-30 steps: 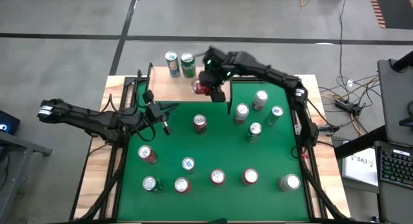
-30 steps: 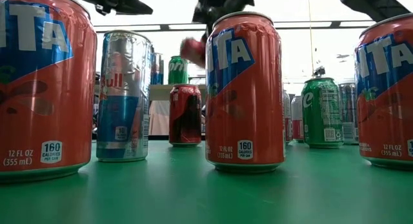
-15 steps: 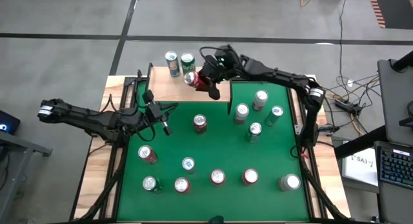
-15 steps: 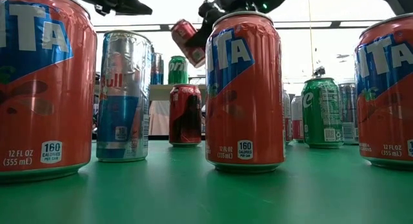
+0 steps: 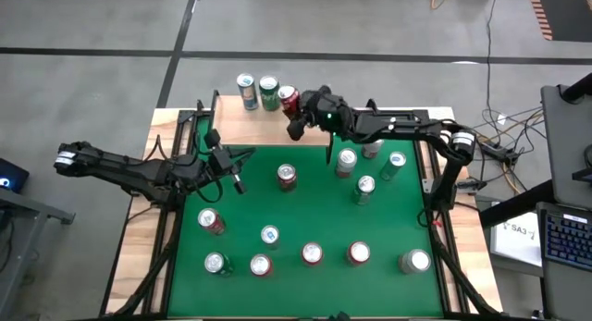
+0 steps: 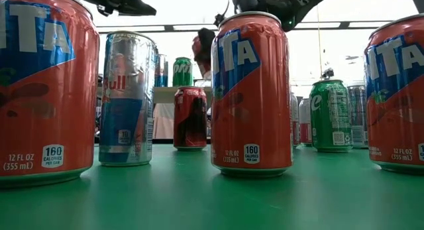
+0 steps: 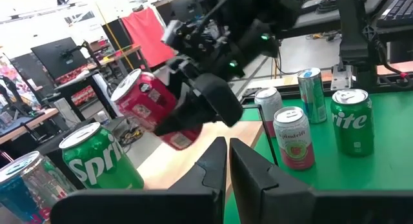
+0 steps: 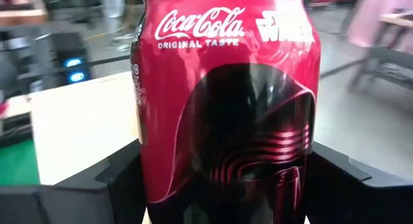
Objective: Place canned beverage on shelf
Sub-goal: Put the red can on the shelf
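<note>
My right gripper (image 5: pixel 293 112) holds a red Coca-Cola can (image 5: pixel 289 99) over the far part of the light-wood shelf (image 5: pixel 250 127), beside a green Sprite can (image 5: pixel 269 88) and a blue can (image 5: pixel 246 85) that stand on the board. In the left wrist view the red can (image 7: pixel 145 108) hangs tilted above the board. In the low view it (image 6: pixel 201 50) is half hidden behind an orange can. My left gripper (image 5: pixel 236 176) waits shut over the table's left part, holding nothing. My right gripper pinches the red can's side wall (image 8: pixel 161 166) between its two fingers (image 8: pixel 113 179), one on each side of the lower half. The fingers come nearly level from the table's right side. The can is lifted clear of the shelf, top up and slightly tilted.
Many cans stand on the green table top (image 5: pixel 305 210): a red one (image 5: pixel 287 177) in the middle, a group (image 5: pixel 365 164) at the right, and a row (image 5: pixel 312 255) along the near edge. Big orange cans (image 6: pixel 250 91) fill the low view.
My right gripper has swung toward the table's far edge and kept about the same height over the shelf while its wrist rolled and levelled out. The red can, lying sideways a second ago, now stands nearly upright with its top up, next to the Sprite can.
</note>
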Robot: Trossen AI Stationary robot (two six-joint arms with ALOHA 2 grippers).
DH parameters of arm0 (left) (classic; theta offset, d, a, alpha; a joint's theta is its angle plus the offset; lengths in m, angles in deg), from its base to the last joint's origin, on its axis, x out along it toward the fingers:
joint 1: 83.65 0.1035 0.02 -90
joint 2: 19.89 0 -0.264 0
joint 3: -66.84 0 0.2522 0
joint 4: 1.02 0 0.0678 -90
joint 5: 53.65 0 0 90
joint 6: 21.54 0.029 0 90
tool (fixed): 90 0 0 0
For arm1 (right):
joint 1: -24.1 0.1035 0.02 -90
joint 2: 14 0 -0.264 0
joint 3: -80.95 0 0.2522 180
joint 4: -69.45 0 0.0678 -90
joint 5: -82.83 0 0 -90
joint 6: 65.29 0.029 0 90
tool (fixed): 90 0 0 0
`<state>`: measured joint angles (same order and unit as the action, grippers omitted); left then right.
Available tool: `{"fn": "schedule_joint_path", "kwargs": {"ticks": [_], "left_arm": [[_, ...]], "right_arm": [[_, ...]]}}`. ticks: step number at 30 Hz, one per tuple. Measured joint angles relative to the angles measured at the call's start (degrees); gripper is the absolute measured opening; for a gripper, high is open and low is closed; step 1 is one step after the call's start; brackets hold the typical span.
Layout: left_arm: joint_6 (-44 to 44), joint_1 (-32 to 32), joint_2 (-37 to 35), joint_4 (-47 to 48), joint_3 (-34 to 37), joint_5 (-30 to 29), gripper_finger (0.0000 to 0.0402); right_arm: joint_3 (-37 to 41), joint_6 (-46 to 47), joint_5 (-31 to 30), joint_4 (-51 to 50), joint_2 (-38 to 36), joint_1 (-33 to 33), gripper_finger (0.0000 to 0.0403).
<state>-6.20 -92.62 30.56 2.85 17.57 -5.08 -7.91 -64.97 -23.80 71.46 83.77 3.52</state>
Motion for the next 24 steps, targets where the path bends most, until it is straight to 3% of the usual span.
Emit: {"fn": "schedule_joint_path", "kwargs": {"ticks": [11,18,24], "left_arm": [[0.0,0.0,0.0,-0.3,0.0,0.0,0.0003],[0.8,0.0,0.0,-0.5,0.0,0.0,0.0003],[1.2,0.0,0.0,-0.3,0.0,0.0,0.0003]], "right_arm": [[0.5,5.1,-26.7,-0.1,0.5,7.7,0.0291],[2.3,9.6,-28.0,0.7,1.2,9.3,0.0291],[9.4,8.7,-30.7,16.4,1.7,10.8,0.0291]]}}
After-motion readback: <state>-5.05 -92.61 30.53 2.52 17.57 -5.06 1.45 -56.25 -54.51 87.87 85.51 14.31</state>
